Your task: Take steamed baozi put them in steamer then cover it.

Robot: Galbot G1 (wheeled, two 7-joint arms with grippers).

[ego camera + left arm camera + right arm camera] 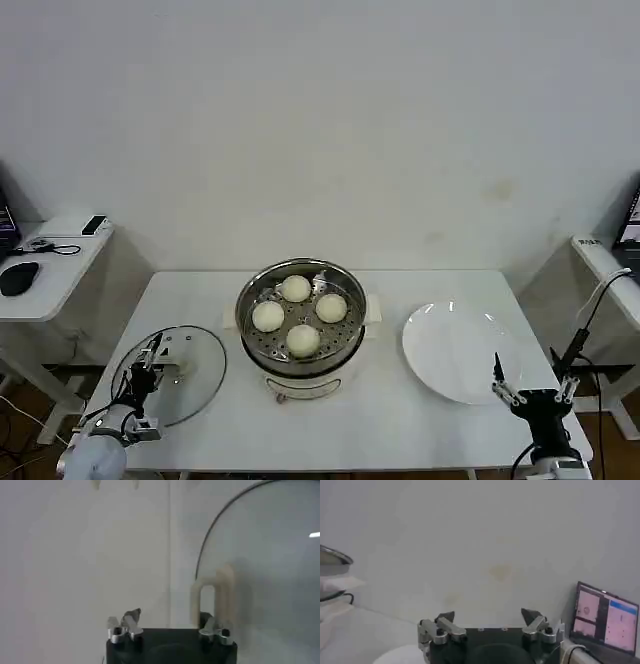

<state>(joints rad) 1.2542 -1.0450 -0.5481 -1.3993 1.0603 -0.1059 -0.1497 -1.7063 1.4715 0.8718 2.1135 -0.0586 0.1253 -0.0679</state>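
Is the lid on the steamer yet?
No, the glass lid lies flat on the table left of the open steamer, with four baozi showing inside.

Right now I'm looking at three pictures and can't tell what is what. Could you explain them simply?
The wide picture comes from a camera on the robot's head, looking down at a white table. The other two come from cameras on its wrists. In the middle stands the steamer, a shiny pot with four baozi already inside. Its glass lid lies flat on the table to the robot's left, not yet on the pot. An empty white plate lies to the right. The left tool hovers open over the lid, near its handle. The right tool waits open beside the plate. Neither holds anything.
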